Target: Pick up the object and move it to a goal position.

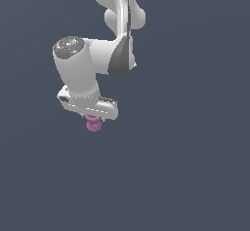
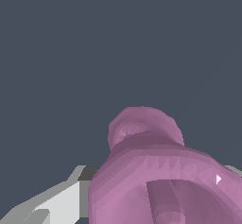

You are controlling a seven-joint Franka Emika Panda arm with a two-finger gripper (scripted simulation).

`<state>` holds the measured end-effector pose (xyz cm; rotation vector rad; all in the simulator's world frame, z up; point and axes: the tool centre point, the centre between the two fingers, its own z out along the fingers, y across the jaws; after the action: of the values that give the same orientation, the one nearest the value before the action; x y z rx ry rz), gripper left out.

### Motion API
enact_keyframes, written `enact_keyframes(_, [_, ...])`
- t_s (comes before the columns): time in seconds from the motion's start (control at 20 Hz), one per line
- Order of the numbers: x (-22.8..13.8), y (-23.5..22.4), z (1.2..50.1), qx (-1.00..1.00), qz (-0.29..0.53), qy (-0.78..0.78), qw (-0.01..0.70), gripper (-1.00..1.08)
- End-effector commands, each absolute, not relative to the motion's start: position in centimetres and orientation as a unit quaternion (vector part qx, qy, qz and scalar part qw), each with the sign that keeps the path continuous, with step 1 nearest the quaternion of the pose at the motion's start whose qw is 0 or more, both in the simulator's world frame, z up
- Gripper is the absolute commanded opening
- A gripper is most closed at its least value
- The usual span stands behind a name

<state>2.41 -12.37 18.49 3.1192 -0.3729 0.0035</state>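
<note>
Filling the wrist view, the pink-purple knobbly object sits right against the camera, 2 grey-white fingers beside it; judged clamped in the gripper, since it hangs beneath the hand in the exterior view; beyond, plain dark surface, no goal marker visible.

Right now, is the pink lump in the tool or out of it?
In the tool, as far as shown. The pink lump hangs directly under the tool, and in the wrist view it fills the space beside the fingers. The fingers' contact is hidden.
</note>
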Motion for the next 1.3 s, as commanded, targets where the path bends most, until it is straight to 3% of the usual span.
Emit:
enact_keyframes(0.0, [3.4,-13.4,20.1,0.993,0.001,-0.118,0.000,-1.00])
enact_keyframes(1.25, [10.1,-19.7,29.6,0.993,0.000,-0.118,0.000,-1.00])
